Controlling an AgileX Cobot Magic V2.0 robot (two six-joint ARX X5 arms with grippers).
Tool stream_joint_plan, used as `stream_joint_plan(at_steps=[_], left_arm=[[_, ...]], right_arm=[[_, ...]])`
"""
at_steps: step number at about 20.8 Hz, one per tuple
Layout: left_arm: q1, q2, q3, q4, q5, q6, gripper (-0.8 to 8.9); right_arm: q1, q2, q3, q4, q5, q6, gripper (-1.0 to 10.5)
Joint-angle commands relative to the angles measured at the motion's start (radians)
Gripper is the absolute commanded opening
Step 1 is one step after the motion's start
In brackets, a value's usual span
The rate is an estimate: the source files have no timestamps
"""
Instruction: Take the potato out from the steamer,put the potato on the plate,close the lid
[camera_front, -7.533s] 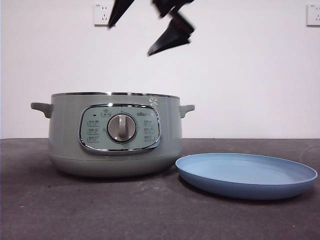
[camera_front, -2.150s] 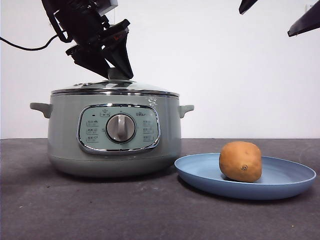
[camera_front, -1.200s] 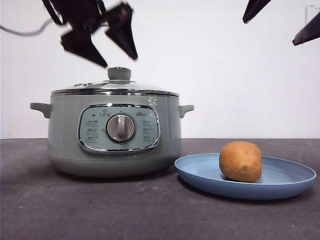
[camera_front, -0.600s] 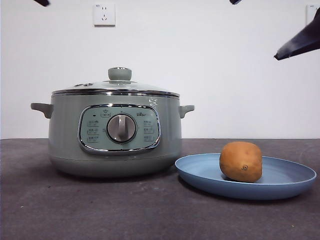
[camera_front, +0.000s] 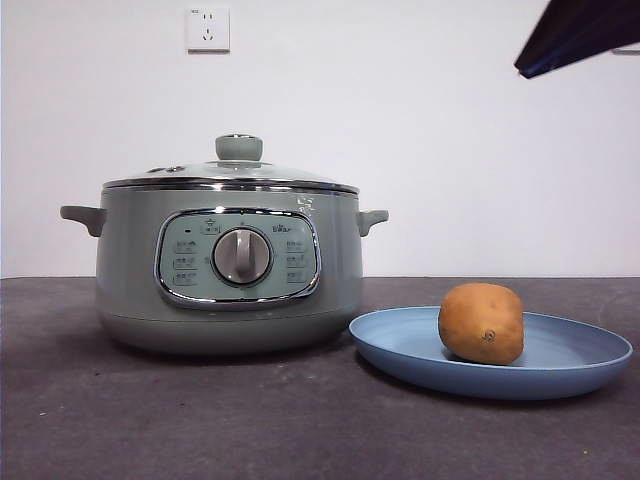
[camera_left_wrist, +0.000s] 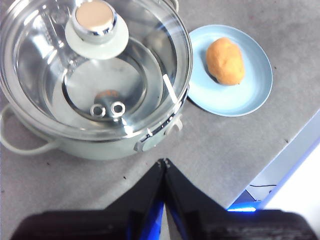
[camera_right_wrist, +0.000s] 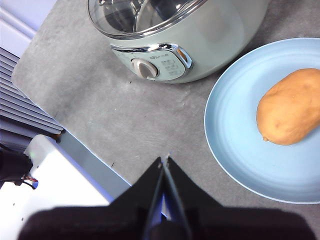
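Note:
The orange-brown potato (camera_front: 481, 322) (camera_left_wrist: 225, 61) (camera_right_wrist: 290, 106) lies on the light-blue plate (camera_front: 590, 352) (camera_left_wrist: 235, 102) (camera_right_wrist: 235, 145), to the right of the sage-green steamer (camera_front: 225, 265) (camera_left_wrist: 30, 132) (camera_right_wrist: 210, 45). The glass lid (camera_front: 232, 175) (camera_left_wrist: 150, 50) (camera_right_wrist: 130, 22) sits closed on the steamer, its green knob on top. My left gripper (camera_left_wrist: 164, 162) is shut and empty, high above the table beside the steamer. My right gripper (camera_right_wrist: 164, 159) is shut and empty, raised above the table near the plate. One dark arm tip shows at the front view's top right.
Dark grey tabletop (camera_front: 300, 420) spreads in front of the steamer and plate. A white wall with a socket (camera_front: 208, 28) stands behind. The table's edge shows in both wrist views.
The left arm has let go of the lid's knob, risen and left the front view. The right arm's tip has shifted at the top right corner. The lid has gone onto the steamer and the potato onto the plate; steamer and plate have stayed put.

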Motion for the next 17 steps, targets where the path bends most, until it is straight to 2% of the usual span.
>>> stream_joint_plan(at_steps=[1,11,13,17], left_arm=[[-0.004,0.0,0.003,0.005,0.002,-0.003,-0.04],[0.0,-0.001,0.003,0.028,-0.006,0.0,-0.04],[0.049,-0.035,0.001,0.135,-0.047,0.009,-0.04],[0.198,-0.177,-0.019,0.316,-0.049,0.016,-0.04]], right_arm=[[0.001,-0.002,-0.01,0.005,0.003,0.002,0.0],[0.001,-0.002,-0.01,0.005,0.003,0.002,0.0],[0.001,-0.002,-0.01,0.006,0.002,0.002,0.0],[0.001,-0.003,-0.01,0.005,0.003,0.002,0.0]])
